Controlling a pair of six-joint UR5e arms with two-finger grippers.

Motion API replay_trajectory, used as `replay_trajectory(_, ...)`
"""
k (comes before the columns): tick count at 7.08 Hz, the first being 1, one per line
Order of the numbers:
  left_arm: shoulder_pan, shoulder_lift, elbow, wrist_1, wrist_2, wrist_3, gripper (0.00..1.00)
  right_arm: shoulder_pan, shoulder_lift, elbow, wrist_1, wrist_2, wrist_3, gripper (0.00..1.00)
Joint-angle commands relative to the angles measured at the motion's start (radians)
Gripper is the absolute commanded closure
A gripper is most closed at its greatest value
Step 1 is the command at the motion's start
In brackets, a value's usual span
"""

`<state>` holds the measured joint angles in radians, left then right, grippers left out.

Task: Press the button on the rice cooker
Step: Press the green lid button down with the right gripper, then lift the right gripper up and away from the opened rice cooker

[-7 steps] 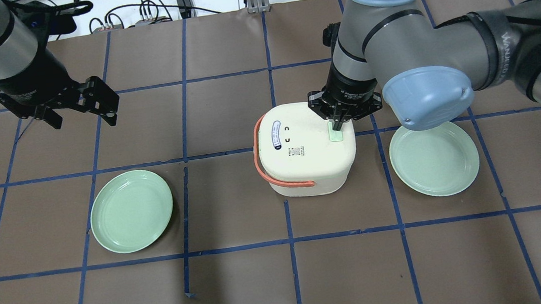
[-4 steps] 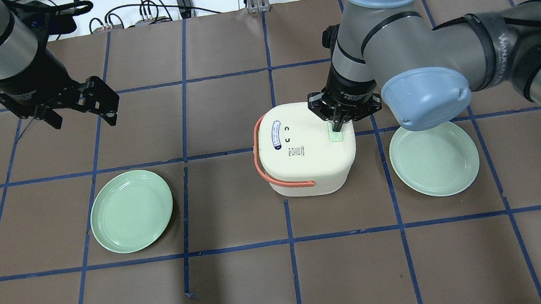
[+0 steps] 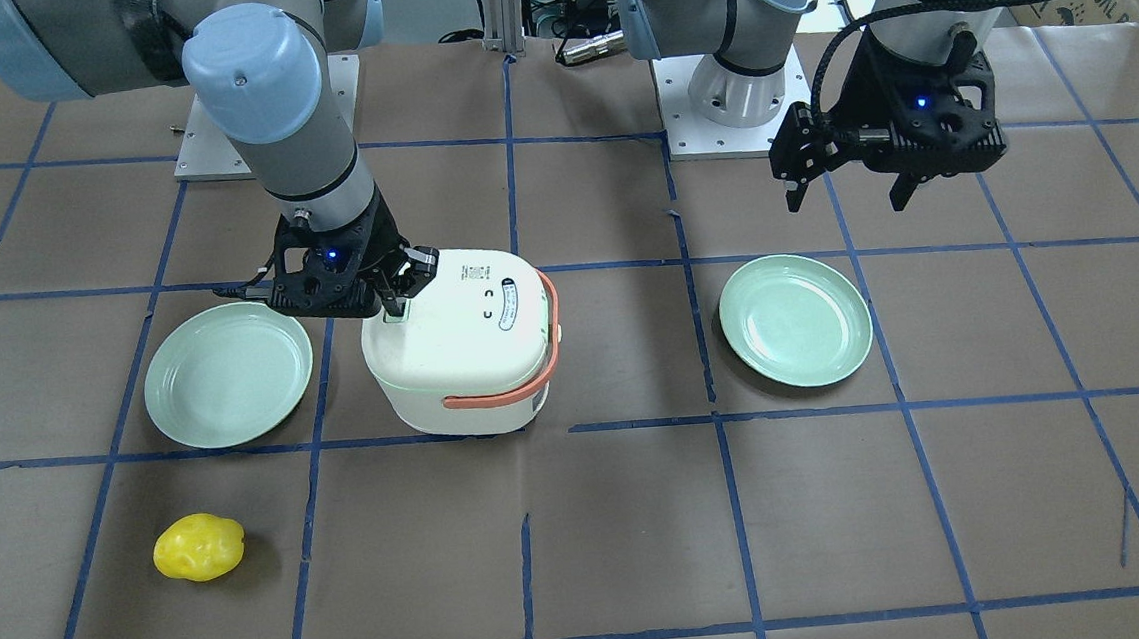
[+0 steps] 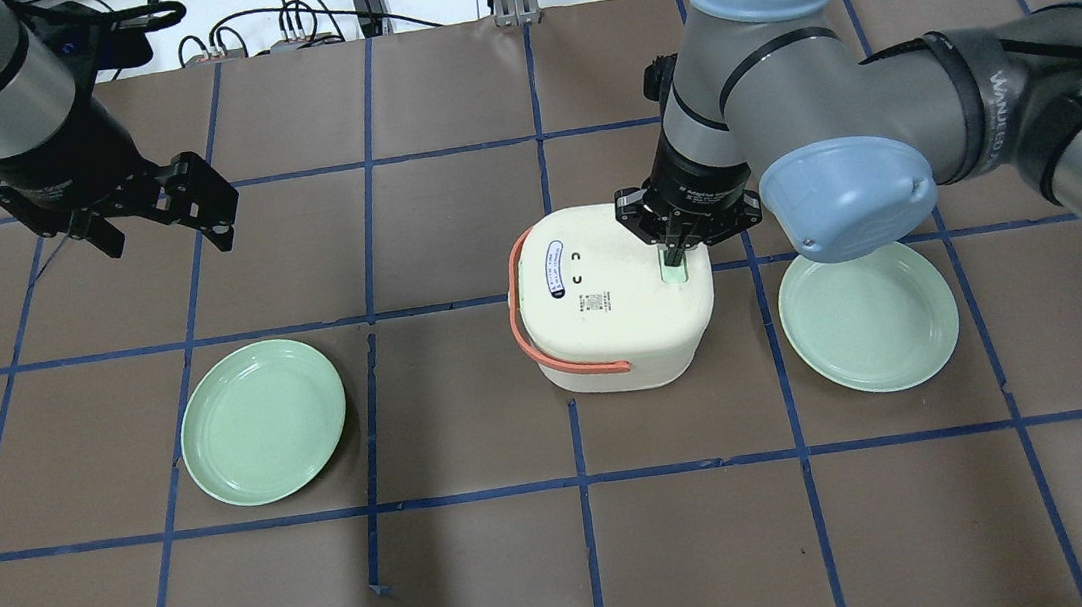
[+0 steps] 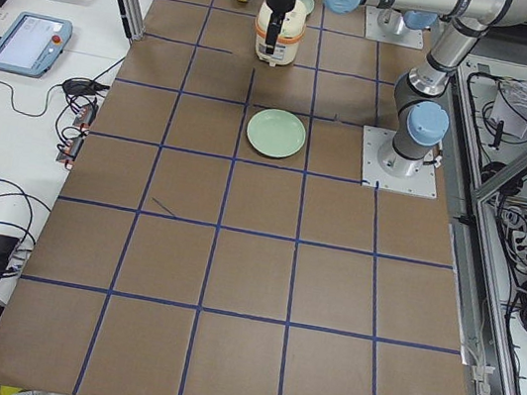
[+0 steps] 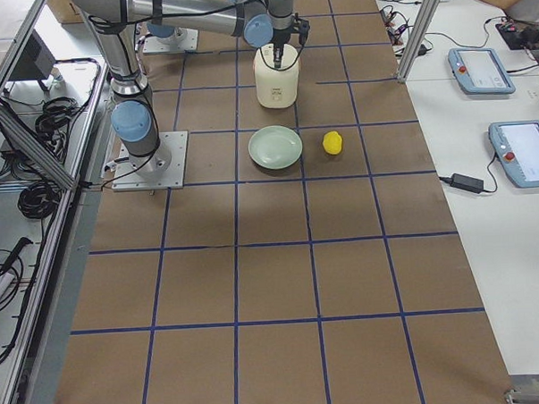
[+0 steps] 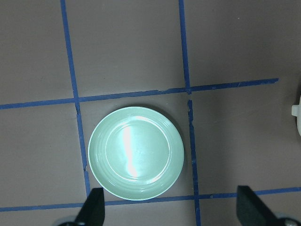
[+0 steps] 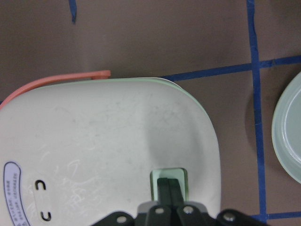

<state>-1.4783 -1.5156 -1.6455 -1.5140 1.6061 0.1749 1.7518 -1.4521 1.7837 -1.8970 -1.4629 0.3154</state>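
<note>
Rice cooker [image 4: 607,307] is sitting about mid-table, a bit over to the robot's right, cream body with the orange handle [image 4: 527,340] flopped down round its left side. The pale green button [image 8: 184,182] is in a little recess on the right part of the lid, close to the edge

The right pincer [image 4: 672,258] is coming straight down on it from above. Its fingers [image 8: 168,187] are squeezed narrow, right together with nothing between them, and the tips are planted in the button recess. From the wrist view the green shows round both sides of the black tips, so it's pretty centred

The left pincer [image 4: 167,240] is way off on the left, up off the table [image 4: 489,570] and nowhere near the cooker. Spread wide, holding nothing. Its wrist view looks down on the left green plate [image 4: 263,433], which shows between the two fingertips

There's a second green plate [image 4: 869,317] just beside the cooker on the right, not touching it. Both plates have nothing on them

One more thing: a yellow lumpy thing [image 3: 198,547], could be a lemon or a potato, I can't tell. It lies on the table out beyond the right plate on the side far from the robot, well apart from the cooker
</note>
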Motion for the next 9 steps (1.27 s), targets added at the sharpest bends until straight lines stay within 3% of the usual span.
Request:
replay_trajectory(1,0.0,0.0,0.0,0.0,0.0,0.0,0.0,0.0,0.001,0.0,-0.002,0.001,0.001,0.94)
replay_trajectory(6,0.0,0.0,0.0,0.0,0.0,0.0,0.0,-0.002,-0.011,-0.023,0.009,0.002,0.01,0.92)
replay_trajectory(9,0.001,0.0,0.0,0.0,0.0,0.0,0.0,-0.008,-0.025,-0.124,0.131,-0.004,0.008,0.91)
